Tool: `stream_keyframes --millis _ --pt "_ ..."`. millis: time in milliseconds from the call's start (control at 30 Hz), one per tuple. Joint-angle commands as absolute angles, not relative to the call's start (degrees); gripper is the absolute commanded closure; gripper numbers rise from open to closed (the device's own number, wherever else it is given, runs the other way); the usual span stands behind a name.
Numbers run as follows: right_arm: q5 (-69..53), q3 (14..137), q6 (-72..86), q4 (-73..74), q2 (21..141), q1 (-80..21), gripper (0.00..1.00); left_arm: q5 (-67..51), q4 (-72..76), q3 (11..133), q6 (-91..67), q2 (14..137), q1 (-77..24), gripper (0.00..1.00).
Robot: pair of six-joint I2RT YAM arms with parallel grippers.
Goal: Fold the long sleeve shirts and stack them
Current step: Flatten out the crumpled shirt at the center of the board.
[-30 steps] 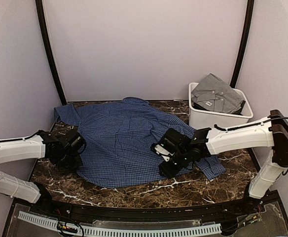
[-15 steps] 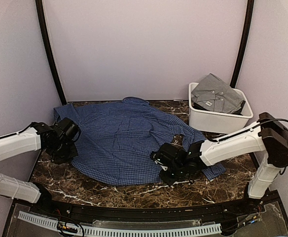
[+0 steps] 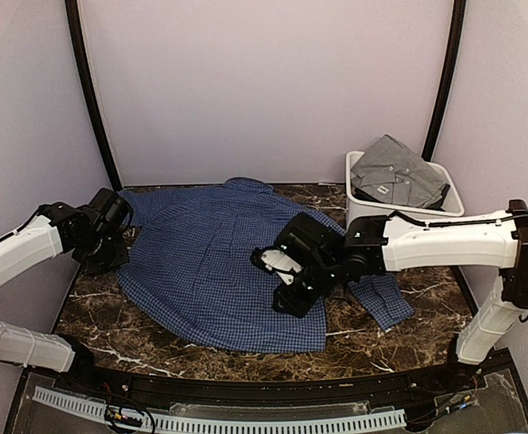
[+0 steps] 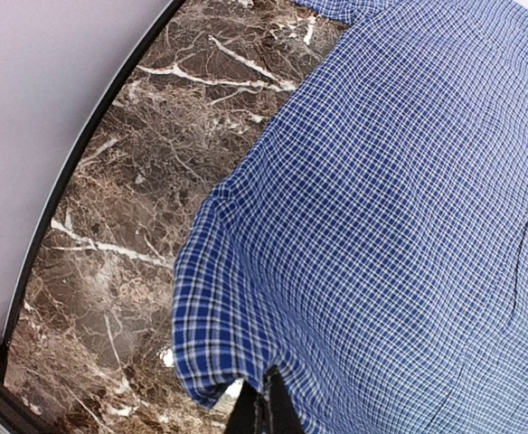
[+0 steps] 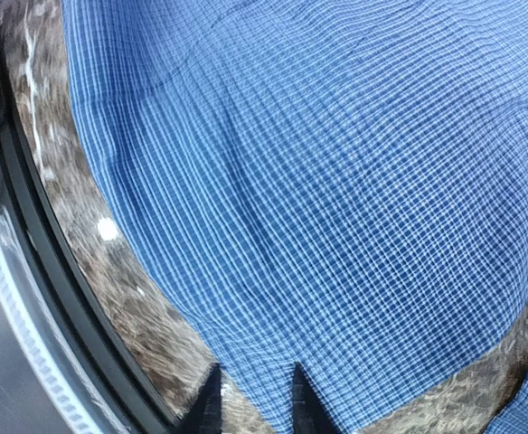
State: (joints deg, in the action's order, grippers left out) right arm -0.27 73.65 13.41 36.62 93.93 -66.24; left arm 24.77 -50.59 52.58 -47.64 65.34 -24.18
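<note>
The navy-blue checked shirt (image 3: 219, 262) lies spread on the marble table (image 3: 381, 339). My left gripper (image 3: 112, 253) is at its left edge, shut, pinching a fold of the checked cloth (image 4: 400, 181) between its fingertips (image 4: 264, 411). My right gripper (image 3: 289, 298) hangs over the shirt's right half. In the right wrist view its jaws stand slightly apart (image 5: 255, 402), and the shirt's (image 5: 318, 181) near corner shows between them with nothing gripped. The grey shirt (image 3: 395, 167) lies folded in the white bin (image 3: 400, 217) at the back right.
A black rail (image 3: 246, 384) runs along the table's near edge, close to the shirt's hem. Black posts and pale walls close in the back and sides. Bare marble (image 4: 110, 226) shows left of the shirt.
My left gripper moved back and left, still pinching the shirt's edge. My right gripper rose from the hem and moved left, its jaws narrowing. The hem now lies flatter and nearer the front.
</note>
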Motion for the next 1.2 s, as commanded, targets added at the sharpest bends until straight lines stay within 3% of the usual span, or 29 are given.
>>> stream_keyframes --millis 0,233,400,633,733,867,1167 --pt "-1.50 66.54 14.10 37.22 95.09 -67.00 0.66 25.60 -52.59 54.80 -44.03 65.06 -23.56 1.00" --pt "4.88 60.65 16.17 30.66 95.86 -72.50 0.41 24.84 -52.32 55.37 -42.86 65.94 -23.21 1.00" --pt "9.16 58.06 17.37 27.19 98.23 -74.50 0.37 24.57 -52.17 55.25 -42.75 66.50 -23.12 1.00" --pt "17.40 56.60 19.23 24.62 100.84 -74.70 0.51 23.99 -51.78 54.38 -42.79 66.53 -23.10 1.00" --pt "16.67 56.60 19.08 23.46 102.22 -74.78 0.62 23.85 -51.61 54.16 -42.87 66.58 -23.03 1.00" --pt "14.59 58.11 18.17 24.49 102.66 -74.88 0.98 24.09 -51.67 54.41 -42.27 66.72 -23.03 1.00" --pt "-2.19 73.52 10.92 39.90 93.63 -69.98 1.00 26.61 -53.84 57.51 -40.45 67.02 -22.72 1.00"
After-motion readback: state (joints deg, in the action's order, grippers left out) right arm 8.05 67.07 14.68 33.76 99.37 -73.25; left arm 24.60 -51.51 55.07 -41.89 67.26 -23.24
